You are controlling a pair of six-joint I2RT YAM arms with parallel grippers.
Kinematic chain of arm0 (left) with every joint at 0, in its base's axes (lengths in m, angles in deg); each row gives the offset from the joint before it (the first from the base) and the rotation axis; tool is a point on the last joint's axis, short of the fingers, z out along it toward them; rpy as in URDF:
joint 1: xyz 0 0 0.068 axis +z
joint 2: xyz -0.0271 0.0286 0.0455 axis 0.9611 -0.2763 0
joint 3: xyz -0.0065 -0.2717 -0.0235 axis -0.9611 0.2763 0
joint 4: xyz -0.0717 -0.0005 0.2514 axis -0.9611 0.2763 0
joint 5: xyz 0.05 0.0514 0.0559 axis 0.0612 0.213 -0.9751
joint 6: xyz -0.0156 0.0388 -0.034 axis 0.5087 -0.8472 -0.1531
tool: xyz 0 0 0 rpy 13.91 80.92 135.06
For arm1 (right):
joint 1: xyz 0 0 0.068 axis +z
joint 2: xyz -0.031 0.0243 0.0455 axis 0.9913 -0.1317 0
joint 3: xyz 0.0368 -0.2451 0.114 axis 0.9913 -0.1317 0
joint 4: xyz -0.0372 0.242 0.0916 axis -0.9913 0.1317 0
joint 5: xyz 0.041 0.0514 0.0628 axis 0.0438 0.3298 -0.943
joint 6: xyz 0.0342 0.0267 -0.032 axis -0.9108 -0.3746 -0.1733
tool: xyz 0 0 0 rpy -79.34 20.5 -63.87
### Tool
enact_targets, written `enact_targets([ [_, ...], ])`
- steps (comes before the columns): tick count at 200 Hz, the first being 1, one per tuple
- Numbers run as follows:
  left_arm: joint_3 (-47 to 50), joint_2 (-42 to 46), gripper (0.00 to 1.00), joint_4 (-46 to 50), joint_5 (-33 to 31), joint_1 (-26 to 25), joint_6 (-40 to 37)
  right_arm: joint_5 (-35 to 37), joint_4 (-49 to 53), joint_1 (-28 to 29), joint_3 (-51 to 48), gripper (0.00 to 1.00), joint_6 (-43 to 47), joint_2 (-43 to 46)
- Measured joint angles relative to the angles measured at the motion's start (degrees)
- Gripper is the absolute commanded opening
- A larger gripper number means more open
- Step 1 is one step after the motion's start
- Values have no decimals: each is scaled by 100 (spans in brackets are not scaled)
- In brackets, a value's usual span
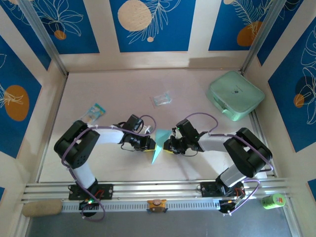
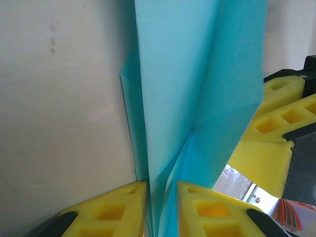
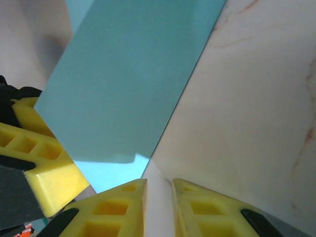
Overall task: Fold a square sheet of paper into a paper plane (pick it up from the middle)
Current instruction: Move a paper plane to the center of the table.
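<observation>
The square sheet of paper is light blue and folded into a narrow pointed shape, held up between my two grippers near the table's front middle. My left gripper is partly open around it. In the left wrist view the folded layers run up from between the yellow fingers of the left gripper. My right gripper meets the paper's right side. In the right wrist view the paper ends by the left fingertip of the right gripper. Its jaws stand a narrow gap apart around a pale surface; whether that is paper is unclear.
A mint-green case lies at the back right. A clear crumpled wrapper sits behind the grippers, and a blue-and-white packet lies at the left. Walls close in three sides, and an aluminium rail runs along the front.
</observation>
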Motion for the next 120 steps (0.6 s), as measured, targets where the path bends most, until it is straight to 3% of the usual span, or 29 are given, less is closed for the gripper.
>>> enact_targets([
  [82, -17, -138, 22, -234, 304, -17, 37, -116, -221, 44, 2, 17, -66, -140],
  [120, -42, -210, 16, -323, 378, -50, 61, -173, -304, 52, 4, 16, -83, -162],
])
